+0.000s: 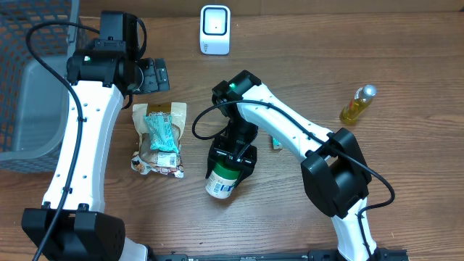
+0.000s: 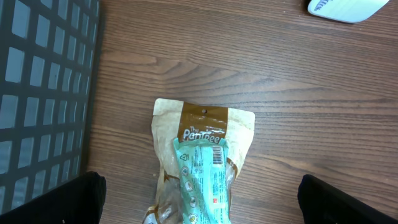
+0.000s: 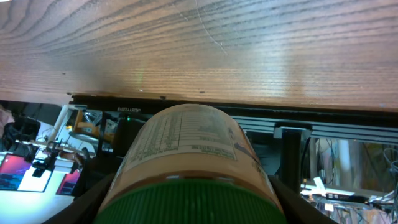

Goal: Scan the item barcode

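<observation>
Green-capped bottle (image 1: 223, 179) is clasped by the right hand (image 1: 232, 156) above the front middle of the wooden surface (image 1: 406, 65), well apart from the white scanner (image 1: 215, 29) at the far edge. I judge the scan not yet done: presenting the barcode remains. Its label's fine print is unreadable. The left hand (image 1: 148, 75) hangs wide open, empty, above a brown pouch (image 2: 186, 121) reading "The" and something like "Pantree".
</observation>
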